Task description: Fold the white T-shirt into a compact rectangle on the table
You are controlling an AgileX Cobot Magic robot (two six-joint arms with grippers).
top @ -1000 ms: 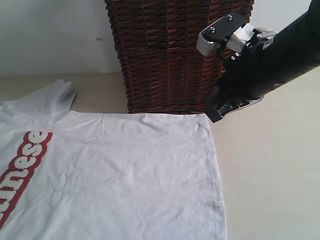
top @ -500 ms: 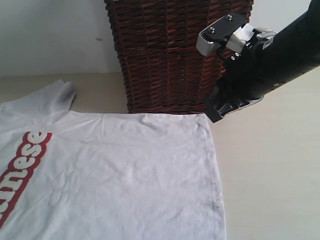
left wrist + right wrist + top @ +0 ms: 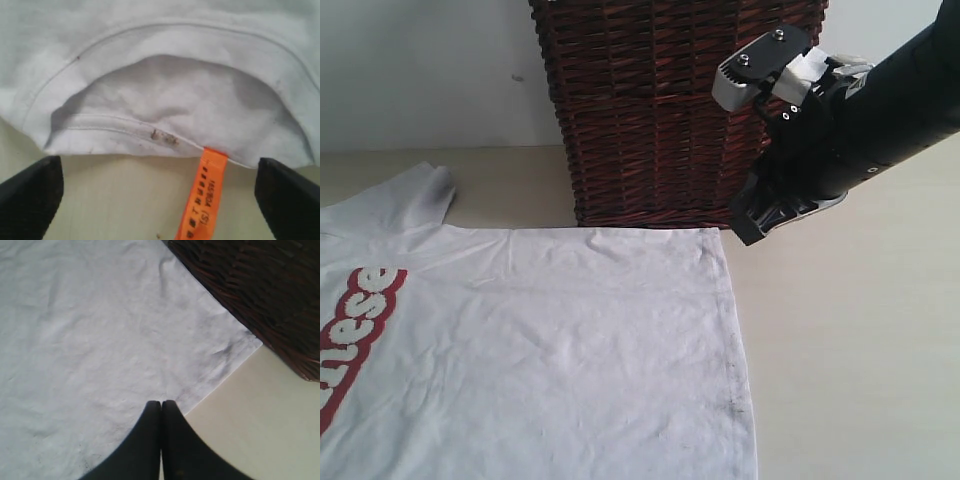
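Note:
The white T-shirt (image 3: pixel 570 350) lies spread flat on the table (image 3: pixel 850 350), with red lettering (image 3: pixel 355 320) at the left edge of the exterior view. In the left wrist view its collar (image 3: pixel 165 100) faces my left gripper (image 3: pixel 160 182), and an orange tag (image 3: pixel 202 200) hangs onto the table between the wide-apart fingers. That gripper is open and holds nothing. My right gripper (image 3: pixel 748 228) hovers by the shirt's hem corner near the basket. Its fingertips (image 3: pixel 161 405) are pressed together, empty, above the cloth's edge (image 3: pixel 215 375).
A tall dark wicker basket (image 3: pixel 660 110) stands on the table right behind the shirt's far edge, close to the right arm (image 3: pixel 860 120). Bare table stretches to the right of the shirt. A pale wall (image 3: pixel 420 70) rises behind.
The shirt has slid a little to the left in the exterior view, lettering and hem edge both shifted. The right arm has stayed in place.

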